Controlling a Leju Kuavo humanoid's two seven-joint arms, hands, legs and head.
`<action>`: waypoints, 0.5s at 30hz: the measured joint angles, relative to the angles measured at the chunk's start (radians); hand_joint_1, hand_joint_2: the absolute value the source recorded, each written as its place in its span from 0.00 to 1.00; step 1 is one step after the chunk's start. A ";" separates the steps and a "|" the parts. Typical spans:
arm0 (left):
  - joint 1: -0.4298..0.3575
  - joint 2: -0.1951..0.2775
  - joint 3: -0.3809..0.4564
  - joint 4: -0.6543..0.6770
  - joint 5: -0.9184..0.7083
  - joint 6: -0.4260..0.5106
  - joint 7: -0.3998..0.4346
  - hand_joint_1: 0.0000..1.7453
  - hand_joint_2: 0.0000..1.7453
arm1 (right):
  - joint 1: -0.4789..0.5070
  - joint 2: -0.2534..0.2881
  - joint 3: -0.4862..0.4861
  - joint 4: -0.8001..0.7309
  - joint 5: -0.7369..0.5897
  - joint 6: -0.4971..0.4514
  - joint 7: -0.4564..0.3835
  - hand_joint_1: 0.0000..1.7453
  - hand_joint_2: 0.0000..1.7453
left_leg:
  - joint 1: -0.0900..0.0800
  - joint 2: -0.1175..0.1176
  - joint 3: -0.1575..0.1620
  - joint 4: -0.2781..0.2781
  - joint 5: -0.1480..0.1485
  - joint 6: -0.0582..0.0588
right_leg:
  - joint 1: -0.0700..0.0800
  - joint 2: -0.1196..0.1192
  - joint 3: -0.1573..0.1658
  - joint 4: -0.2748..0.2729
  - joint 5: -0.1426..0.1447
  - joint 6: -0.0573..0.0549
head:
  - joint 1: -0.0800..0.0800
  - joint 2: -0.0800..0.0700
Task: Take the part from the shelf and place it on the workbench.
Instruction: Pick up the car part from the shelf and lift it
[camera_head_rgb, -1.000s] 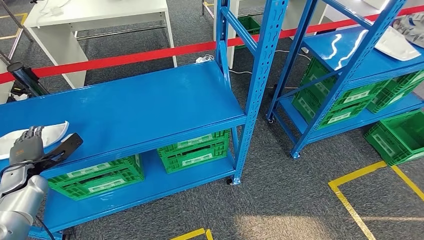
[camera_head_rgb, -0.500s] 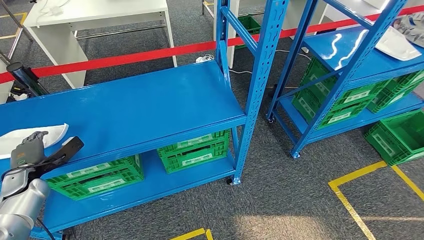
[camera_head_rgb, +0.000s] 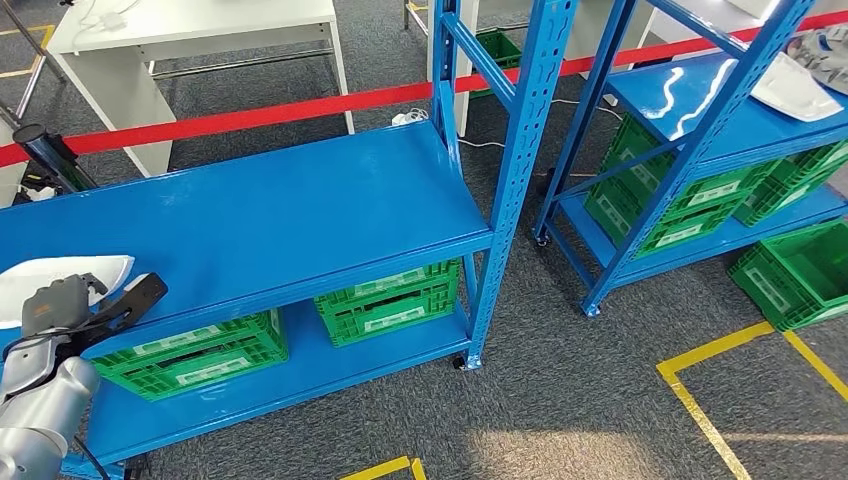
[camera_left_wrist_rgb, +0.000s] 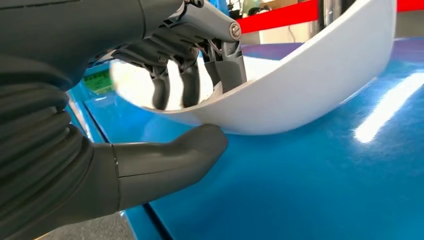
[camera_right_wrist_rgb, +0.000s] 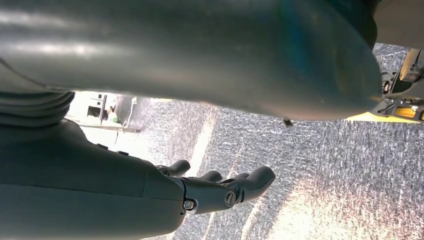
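Part (camera_head_rgb: 55, 277): white, smooth, curved shell, elongated and tapering to a point. Lies on the blue shelf (camera_head_rgb: 260, 215) at its left end, near the front edge. In the left wrist view its curved underside (camera_left_wrist_rgb: 320, 85) rests on the shelf surface, hollow side up.

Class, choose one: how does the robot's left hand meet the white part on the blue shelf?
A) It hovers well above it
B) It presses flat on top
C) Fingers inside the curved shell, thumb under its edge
C: the left wrist view shows the left hand's fingers inside the white part, thumb beneath its rim.
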 joint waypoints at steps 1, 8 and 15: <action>-0.001 -0.001 0.000 0.000 -0.001 0.000 0.001 1.00 1.00 | 0.000 0.000 0.000 0.000 0.000 -0.001 0.000 0.00 0.00 | 0.000 0.000 0.000 0.000 0.000 0.000 | 0.000 0.000 0.000 0.000 0.000 0.000 | 0.000 0.000; -0.007 -0.005 0.000 0.002 -0.002 -0.003 0.007 1.00 1.00 | 0.000 0.000 0.000 0.000 -0.001 -0.001 0.000 0.00 0.00 | 0.000 0.000 0.000 0.000 0.000 0.000 | 0.000 0.000 0.000 0.000 0.000 0.000 | 0.000 0.000; -0.008 -0.007 0.002 0.004 -0.002 -0.006 0.004 0.89 1.00 | 0.000 0.000 0.000 0.000 0.000 -0.001 0.000 0.00 0.00 | 0.000 0.000 0.000 0.000 0.000 0.000 | 0.000 0.000 0.000 0.000 0.000 0.000 | 0.000 0.000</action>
